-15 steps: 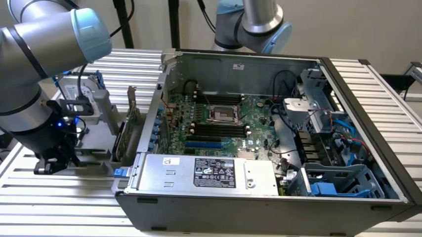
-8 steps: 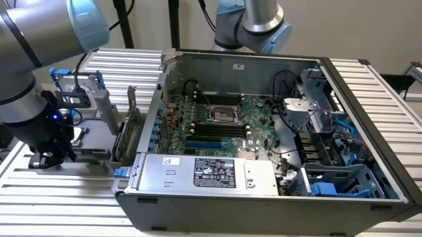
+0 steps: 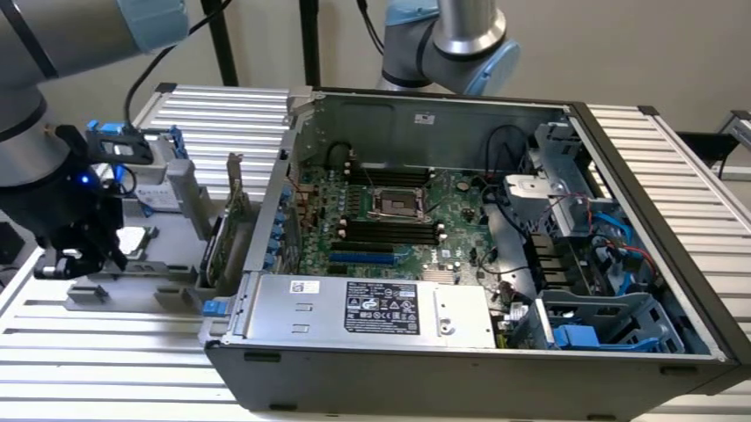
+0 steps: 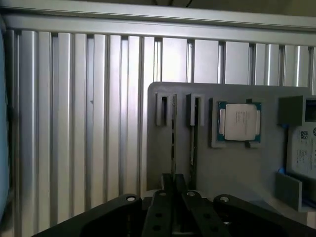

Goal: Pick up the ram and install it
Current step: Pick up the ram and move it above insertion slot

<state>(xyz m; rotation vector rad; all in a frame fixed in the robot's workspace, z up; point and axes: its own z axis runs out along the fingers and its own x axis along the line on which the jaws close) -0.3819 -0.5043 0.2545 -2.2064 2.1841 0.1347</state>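
Observation:
The ram (image 4: pixel 174 138) is a thin stick held on edge in my gripper above the grey parts holder (image 4: pixel 232 168). A second similar stick (image 4: pixel 193 140) stands in the slot beside it. My gripper (image 4: pixel 174 181) sits low over the near end of the first stick, its dark fingers drawn close on either side of it, and the stick is lifted out of its slot. In the exterior view the gripper (image 3: pixel 80 259) is down at the holder (image 3: pixel 158 272) on that view's left, apart from the open computer case (image 3: pixel 657 202). The motherboard's black memory slots (image 3: pixel 388 233) lie inside the case.
A processor chip (image 4: pixel 239 122) lies in a recess of the holder beside the sticks. An upright card with a metal bracket (image 3: pixel 235 207) and a hard drive in a blue frame (image 3: pixel 176 189) stand between gripper and case. A second arm (image 3: pixel 463 40) is behind the case. Ribbed aluminium table (image 4: pixel 74 123) surrounds the holder.

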